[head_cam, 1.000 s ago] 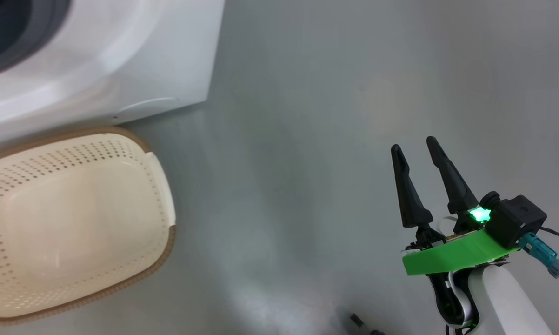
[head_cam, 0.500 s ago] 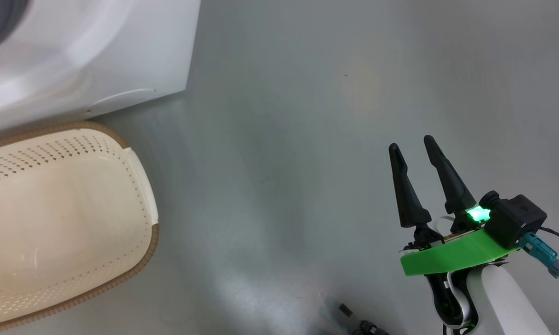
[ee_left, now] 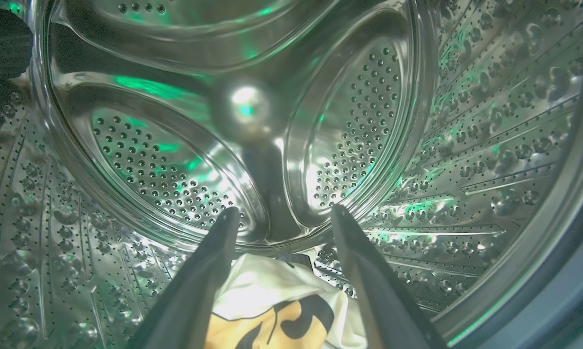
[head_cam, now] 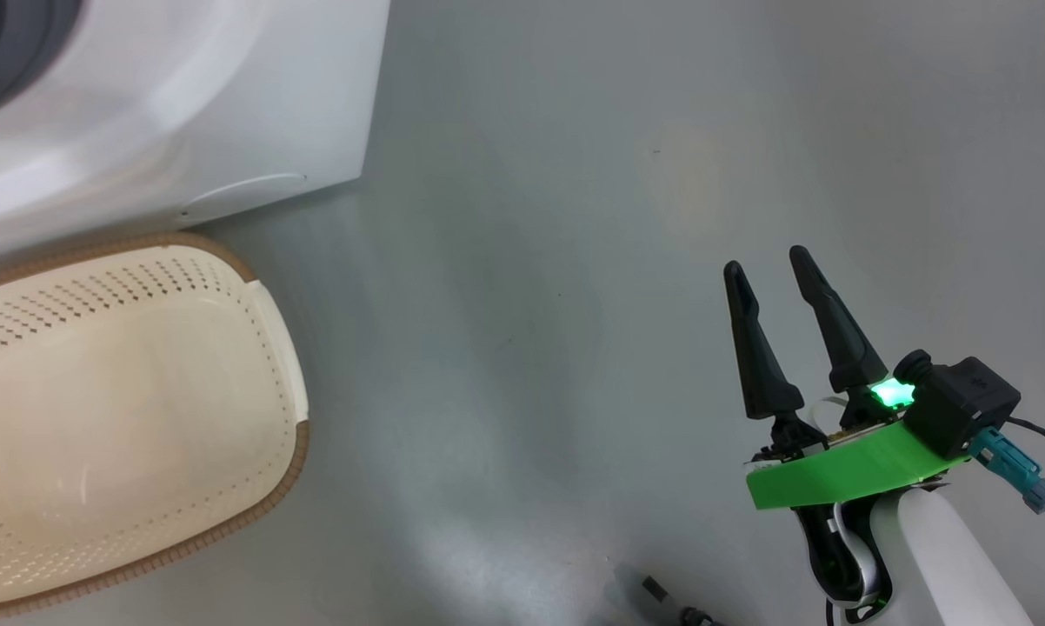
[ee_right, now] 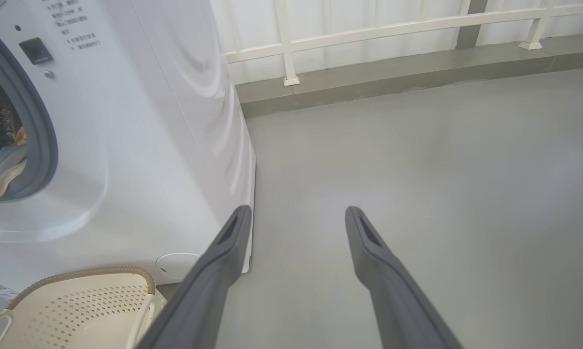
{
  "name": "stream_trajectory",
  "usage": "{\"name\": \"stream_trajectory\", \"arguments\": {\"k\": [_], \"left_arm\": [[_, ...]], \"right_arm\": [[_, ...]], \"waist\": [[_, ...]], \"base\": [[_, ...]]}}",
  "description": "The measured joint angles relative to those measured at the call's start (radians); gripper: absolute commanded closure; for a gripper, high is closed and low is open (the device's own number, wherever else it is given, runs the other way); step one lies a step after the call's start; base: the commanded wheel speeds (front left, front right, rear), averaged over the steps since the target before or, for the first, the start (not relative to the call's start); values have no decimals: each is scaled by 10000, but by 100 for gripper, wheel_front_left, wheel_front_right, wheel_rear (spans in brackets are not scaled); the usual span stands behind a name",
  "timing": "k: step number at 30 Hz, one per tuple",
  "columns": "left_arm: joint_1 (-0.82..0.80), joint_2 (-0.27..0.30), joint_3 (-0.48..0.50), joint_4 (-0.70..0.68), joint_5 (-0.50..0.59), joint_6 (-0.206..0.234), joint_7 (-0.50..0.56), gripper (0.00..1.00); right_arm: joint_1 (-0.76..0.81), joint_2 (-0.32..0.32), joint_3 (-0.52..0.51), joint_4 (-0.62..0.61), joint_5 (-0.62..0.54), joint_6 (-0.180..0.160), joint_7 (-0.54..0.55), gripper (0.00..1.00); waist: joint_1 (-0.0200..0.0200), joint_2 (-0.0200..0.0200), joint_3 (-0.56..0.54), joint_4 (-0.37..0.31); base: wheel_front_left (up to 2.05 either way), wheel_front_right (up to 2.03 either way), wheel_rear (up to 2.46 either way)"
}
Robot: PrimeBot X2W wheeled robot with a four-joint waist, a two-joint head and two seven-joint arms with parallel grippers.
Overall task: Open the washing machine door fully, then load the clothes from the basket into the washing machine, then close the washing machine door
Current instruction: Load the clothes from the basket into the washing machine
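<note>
While the left hand reaches into the washer's steel drum, its fingers stand wide apart and close on nothing. A cream garment with orange-brown and black marks lies on the drum bottom, low between the two fingers. Contact with either finger cannot be determined.

Right wrist view: the clothes show as a blue-grey and cream heap inside the round opening, behind the grey gasket. The washer stands on a grey floor, with a white railing along the far wall.

Head view: the basket sits on the floor at lower left, just beside the washer's front. Whether its brown rim touches the cabinet cannot be told. Its perforated walls and cream bottom are in plain sight.

The right hand hangs over bare floor at lower right, well apart from basket and washer. Its fingers are spread wide and nothing is between them. A green light glows at its wrist.
</note>
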Motion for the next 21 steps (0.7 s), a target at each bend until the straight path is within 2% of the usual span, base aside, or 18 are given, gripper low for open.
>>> {"name": "stream_trajectory", "arguments": {"k": [7,16,21], "left_arm": [[1043,-472,267,-502,-13,-42,0,0],[3534,-1241,777,-1758,-35,-188,0,0],[4791,-1714,1070,-2429,8,-228,2,0]], "right_arm": [[-10,0,-117,23,-31,0,0,0],[4,-8,-351,144,-322,0,0,0],[40,-240,-483,261,-441,0,0,0]], "waist": [[-1,0,-302,100],[-1,-1,-1005,420],[-2,0,-1484,675]], "base": [[0,0,0],[0,0,0],[0,0,0]]}}
